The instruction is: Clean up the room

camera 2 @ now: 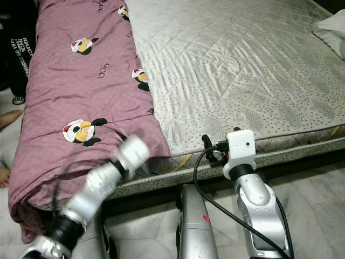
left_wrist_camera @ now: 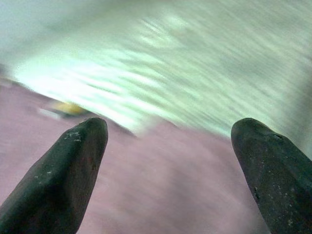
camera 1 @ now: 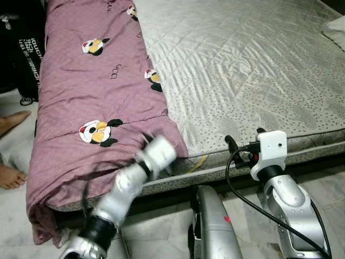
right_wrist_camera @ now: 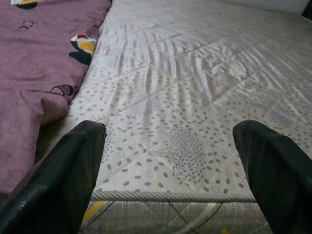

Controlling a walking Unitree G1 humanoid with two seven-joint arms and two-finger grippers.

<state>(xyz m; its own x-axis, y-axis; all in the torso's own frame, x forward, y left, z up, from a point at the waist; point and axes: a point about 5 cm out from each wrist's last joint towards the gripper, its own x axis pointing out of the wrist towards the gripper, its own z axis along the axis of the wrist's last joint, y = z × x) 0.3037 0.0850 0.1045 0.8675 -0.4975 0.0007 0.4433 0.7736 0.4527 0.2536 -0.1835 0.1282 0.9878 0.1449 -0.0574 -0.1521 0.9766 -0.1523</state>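
Note:
A purple blanket (camera 1: 91,91) printed with cartoon penguins lies along the left side of a pale quilted mattress (camera 1: 242,65). My left gripper (camera 1: 146,139) is blurred with motion over the blanket's near right corner. In the left wrist view that gripper (left_wrist_camera: 170,131) is open, its fingers spread above purple cloth with nothing held. My right gripper (camera 1: 245,136) hovers at the mattress's near edge, to the right of the blanket. It is open (right_wrist_camera: 170,131) and empty, facing the dotted mattress top.
A white pillow (camera 1: 337,29) lies at the far right of the bed. A person's bare feet (camera 1: 11,175) rest on the floor to the left. Behind them stands a black bag (camera 1: 27,48). Marble floor (camera 1: 323,183) runs along the bed's near side.

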